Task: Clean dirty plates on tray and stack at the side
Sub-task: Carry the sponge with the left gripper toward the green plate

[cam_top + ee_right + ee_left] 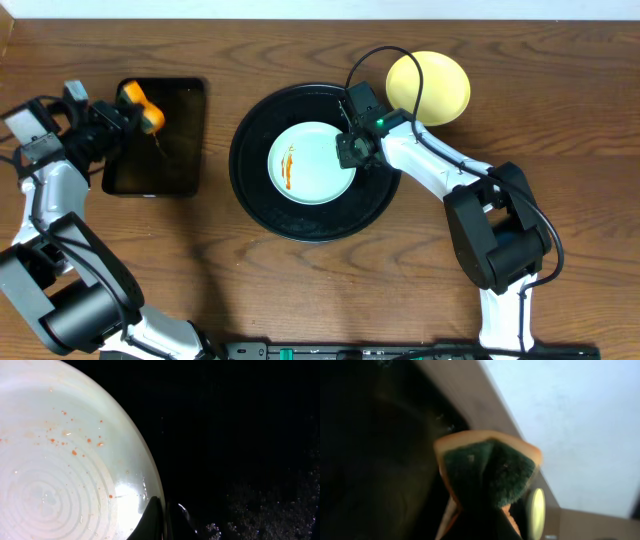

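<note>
Surface: a brown wooden table [560, 60] with a pale strip along its far edge, seen from overhead.
Right claw: the right gripper [352, 148] [165, 517] is pinched shut on the right rim of a pale mint-green round plate [310, 162] [60, 460]. One dark finger [150, 515] lies over the plate's inner edge, the other just outside it.
Plate in the grip: it lies flat at the middle of the large round black tray [250, 190] [240, 435]. It carries an orange-brown sauce streak [290, 168] left of its centre, and the right wrist view shows fine orange specks over its ringed face.
Tray: its raised rim runs all round the mint plate, and wet speckles show on the black floor beside the fingers.
Second plate: a pale yellow round plate [440, 85] sits on the table just beyond the tray's upper right rim, partly crossed by the right arm and its cable.
Left claw: the left gripper [122, 118] is clamped on an orange sponge [147, 112] [487, 470]. The left wrist view shows the sponge's dark green scouring face folded inward.
Sponge's place: over the upper left corner of a small rectangular black tray [170, 160], well apart from the round tray. The sponge is held clear above the small tray.
</note>
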`<state>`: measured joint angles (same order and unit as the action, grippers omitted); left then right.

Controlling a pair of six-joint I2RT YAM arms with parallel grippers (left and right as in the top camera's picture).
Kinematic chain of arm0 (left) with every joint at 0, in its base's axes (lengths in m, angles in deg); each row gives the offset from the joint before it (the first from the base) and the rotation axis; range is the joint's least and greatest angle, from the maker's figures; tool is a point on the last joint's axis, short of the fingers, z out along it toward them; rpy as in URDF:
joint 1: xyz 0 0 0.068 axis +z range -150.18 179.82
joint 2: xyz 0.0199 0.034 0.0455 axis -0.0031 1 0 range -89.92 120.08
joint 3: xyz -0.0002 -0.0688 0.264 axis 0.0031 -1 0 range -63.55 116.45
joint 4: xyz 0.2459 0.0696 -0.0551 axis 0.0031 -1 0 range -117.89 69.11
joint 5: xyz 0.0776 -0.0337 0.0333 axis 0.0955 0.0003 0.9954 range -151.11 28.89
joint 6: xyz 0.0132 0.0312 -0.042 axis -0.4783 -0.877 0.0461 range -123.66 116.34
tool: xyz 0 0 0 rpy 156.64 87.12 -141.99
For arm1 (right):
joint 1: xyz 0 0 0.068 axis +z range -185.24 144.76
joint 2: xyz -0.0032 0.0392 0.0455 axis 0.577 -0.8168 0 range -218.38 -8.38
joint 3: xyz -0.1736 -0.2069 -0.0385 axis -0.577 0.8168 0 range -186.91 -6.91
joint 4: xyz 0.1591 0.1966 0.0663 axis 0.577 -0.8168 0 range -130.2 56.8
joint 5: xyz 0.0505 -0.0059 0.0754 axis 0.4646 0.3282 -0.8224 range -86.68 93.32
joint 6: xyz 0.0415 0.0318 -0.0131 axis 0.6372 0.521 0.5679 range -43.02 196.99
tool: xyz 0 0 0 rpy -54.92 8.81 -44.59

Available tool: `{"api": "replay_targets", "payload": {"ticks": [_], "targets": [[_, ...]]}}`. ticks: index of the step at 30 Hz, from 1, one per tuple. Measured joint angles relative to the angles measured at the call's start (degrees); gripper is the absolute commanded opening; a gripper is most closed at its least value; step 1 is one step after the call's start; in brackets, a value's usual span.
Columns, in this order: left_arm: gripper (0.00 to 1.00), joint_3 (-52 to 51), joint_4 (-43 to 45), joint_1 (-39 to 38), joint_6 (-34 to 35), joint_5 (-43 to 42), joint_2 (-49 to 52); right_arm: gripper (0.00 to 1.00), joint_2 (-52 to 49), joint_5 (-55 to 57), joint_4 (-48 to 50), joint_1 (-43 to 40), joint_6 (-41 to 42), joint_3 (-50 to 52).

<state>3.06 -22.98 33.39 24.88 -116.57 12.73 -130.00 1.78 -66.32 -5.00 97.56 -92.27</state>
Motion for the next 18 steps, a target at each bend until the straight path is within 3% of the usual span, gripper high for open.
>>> {"api": "replay_targets", "payload": {"ticks": [4,8,10,12,15,18], "targets": [[0.08,0.46,27.30,0.35,11.28,-12.57,-1.14,0.01,0.00,0.04,0.20,0.00,-0.02,0.00],[0.08,0.70,33.68,0.35,17.81,-17.88,-4.70,0.01,0.00,0.07,0.22,0.00,-0.02,0.00],[0.08,0.90,30.21,0.35,16.00,-19.45,-5.49,0.01,0.00,0.07,0.22,0.00,-0.02,0.00],[0.08,0.98,17.46,0.35,7.98,-19.21,-5.25,0.01,0.00,0.02,0.15,0.00,-0.02,0.00],[0.08,0.85,-3.39,0.31,-1.73,-9.29,-3.67,0.01,0.00,0.04,0.04,0.00,-0.02,0.02],[0.08,0.04,-9.09,0.44,-5.62,0.04,-0.48,0.01,0.00,0.04,0.00,0.00,-0.02,0.02]]}}
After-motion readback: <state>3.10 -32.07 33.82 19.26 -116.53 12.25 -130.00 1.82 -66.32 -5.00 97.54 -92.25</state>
